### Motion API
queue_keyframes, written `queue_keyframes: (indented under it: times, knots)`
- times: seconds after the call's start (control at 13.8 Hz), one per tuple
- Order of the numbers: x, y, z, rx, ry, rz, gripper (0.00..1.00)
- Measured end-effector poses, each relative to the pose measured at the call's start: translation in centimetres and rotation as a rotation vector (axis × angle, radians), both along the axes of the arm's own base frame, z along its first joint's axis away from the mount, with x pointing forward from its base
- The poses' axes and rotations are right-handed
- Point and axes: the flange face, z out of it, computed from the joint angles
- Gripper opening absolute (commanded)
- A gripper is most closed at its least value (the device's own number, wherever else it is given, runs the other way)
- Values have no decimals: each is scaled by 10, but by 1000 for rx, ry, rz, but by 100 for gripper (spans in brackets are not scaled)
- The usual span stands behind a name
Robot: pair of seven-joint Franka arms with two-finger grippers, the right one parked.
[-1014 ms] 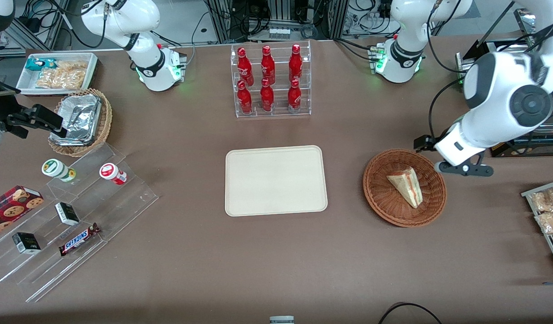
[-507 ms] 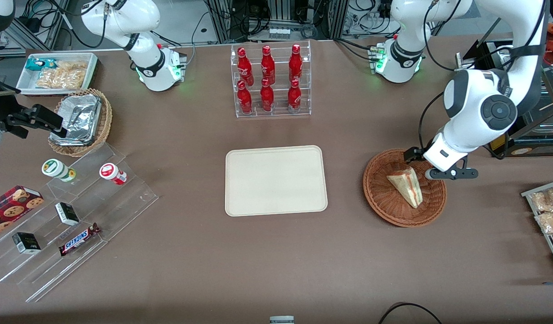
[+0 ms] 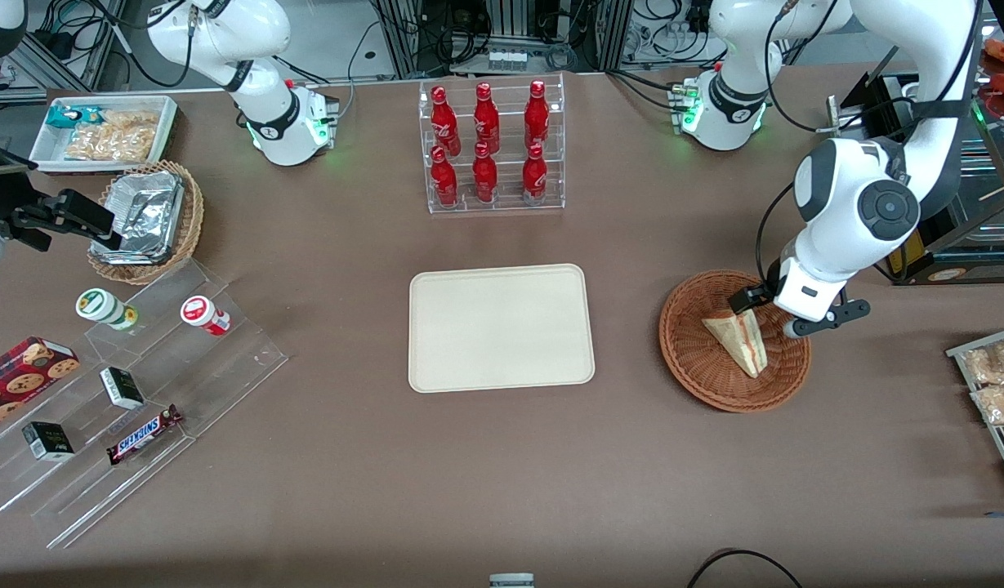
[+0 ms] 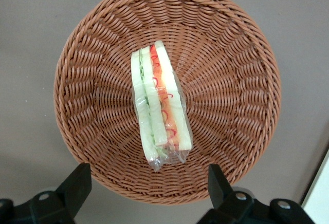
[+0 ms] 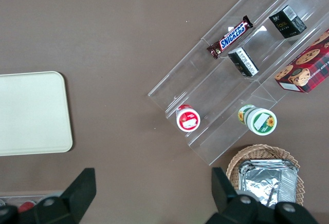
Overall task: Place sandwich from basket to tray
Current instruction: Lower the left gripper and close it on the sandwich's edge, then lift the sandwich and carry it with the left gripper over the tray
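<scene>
So the small triangular sandwich wedge [image 3: 738, 336] of pale bread, with red-orange and green filling along its cut edge, is lying in the round reddish-brown woven wicker basket [image 3: 698, 376], and looks like it's in clear wrap. The left arm's two-finger gripper [image 3: 765, 310] hangs over the part of the basket farthest from the front camera, right by the sandwich's thick end. In the wrist view the two dark fingers [image 4: 77, 183] are spread wide, one on each side of the sandwich's [image 4: 158, 108] cut edge, and they aren't gripping anything. Can't really tell from the front whether the tips are down inside the basket [image 4: 231, 54] or just above the rim, probably above. The flat cream-beige rectangular plastic tray [image 3: 502, 376] with rounded corners sits well apart from the basket, toward the parked arm's end of the brown table [image 3: 502, 474], with nothing on it
</scene>
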Motion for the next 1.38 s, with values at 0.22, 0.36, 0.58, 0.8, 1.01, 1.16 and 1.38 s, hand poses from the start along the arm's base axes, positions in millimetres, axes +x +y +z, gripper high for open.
queue_keyframes:
  times: [0.22,0.36,0.58,0.8,1.01,1.16,1.38]
  knots:
    - [2,-1,-11,0,0,116,100]
    - [4,-2,-21,-2,2,162,100]
    - [6,-2,-34,-5,6,191,100]
    - [10,-3,-50,-13,-3,245,100]
    - [10,-8,-67,-16,9,266,95]
    - [9,-9,-75,-17,17,269,42]
    - [9,-9,-78,-17,22,269,14]
